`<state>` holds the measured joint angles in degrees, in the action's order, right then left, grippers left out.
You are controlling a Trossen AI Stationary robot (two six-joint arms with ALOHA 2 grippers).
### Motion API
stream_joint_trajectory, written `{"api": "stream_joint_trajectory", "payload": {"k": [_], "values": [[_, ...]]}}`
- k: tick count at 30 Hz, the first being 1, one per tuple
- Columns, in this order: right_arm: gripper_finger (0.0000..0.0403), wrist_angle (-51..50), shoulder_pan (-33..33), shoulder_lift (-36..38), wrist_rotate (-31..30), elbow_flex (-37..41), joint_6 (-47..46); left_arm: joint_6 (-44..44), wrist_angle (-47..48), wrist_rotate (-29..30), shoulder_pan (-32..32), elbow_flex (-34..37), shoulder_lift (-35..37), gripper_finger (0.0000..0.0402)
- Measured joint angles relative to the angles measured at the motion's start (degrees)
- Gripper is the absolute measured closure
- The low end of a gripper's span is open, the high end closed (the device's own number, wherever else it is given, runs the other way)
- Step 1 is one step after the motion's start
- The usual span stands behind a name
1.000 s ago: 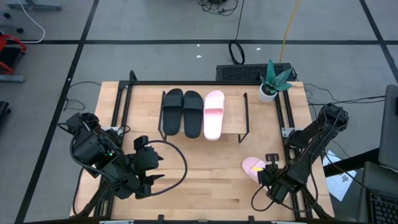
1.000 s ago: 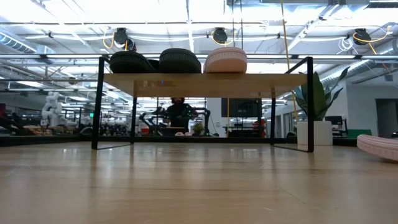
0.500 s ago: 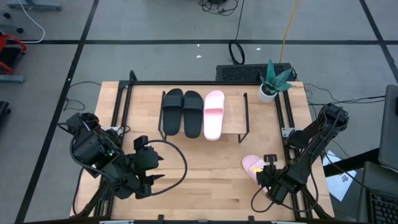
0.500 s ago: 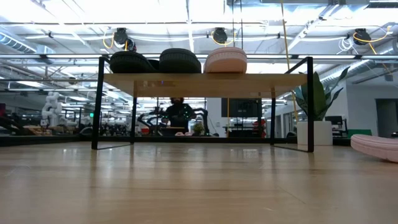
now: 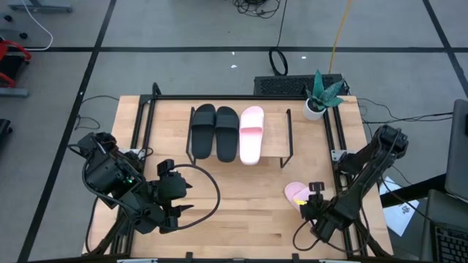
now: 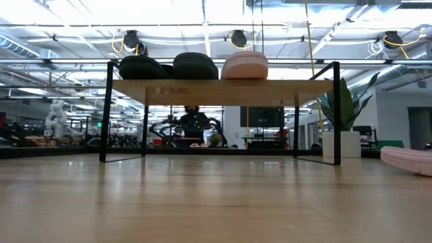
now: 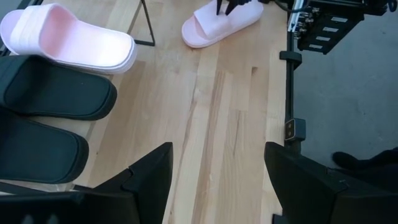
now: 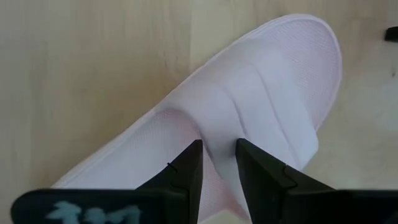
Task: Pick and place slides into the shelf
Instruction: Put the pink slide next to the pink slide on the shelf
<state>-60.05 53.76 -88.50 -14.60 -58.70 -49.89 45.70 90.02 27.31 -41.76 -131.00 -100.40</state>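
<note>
Two black slides (image 5: 214,131) and one pink slide (image 5: 251,134) lie side by side, soles down, on the shelf (image 5: 276,137), whose plank top (image 6: 223,91) stands on thin black legs. The second pink slide (image 5: 295,193) is on the tabletop near the right edge, and it also shows at the right of the low view (image 6: 408,158). My right gripper (image 5: 312,196) is over it and shut on its strap. My left gripper (image 5: 188,197) waits open near the table's near-left corner, its fingers (image 7: 149,180) spread wide and touching nothing. My right gripper pinches the pink slide's wide strap at its edge by the foot opening (image 8: 208,146). One finger (image 8: 186,171) is on the footbed side and the other on the strap's outer face. The fingers come from above, pointing down. Whether the sole is off the table I cannot tell.
A potted plant (image 5: 316,102) stands at the far-right corner beside a black box (image 5: 281,85) behind the table. Bare plank (image 5: 276,137) shows on the shelf to the right of the pink slide. Open wood (image 5: 241,204) lies between the two arms.
My right gripper has drawn the pink slide a little toward the table's left, so slightly more of it shows in the low view. The left arm has kept still.
</note>
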Motion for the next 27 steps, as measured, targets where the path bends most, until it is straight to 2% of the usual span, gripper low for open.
{"api": "stream_joint_trajectory", "payload": {"k": [4,15,27], "values": [[0.0314,-0.7,0.0,-1.3,-1.6,0.0,-0.1,0.1,0.0,0.0,0.0,0.0,0.0,0.0149],[0.0314,-5.2,0.0,-1.7,-12.3,0.2,-4.8,1.0,0.0,-0.2,0.0,0.0,0.0,0.0149],[0.0314,-4.7,0.0,-1.7,-12.1,0.2,-7.9,0.9,0.0,-0.3,0.0,0.0,0.0,0.0149]]}}
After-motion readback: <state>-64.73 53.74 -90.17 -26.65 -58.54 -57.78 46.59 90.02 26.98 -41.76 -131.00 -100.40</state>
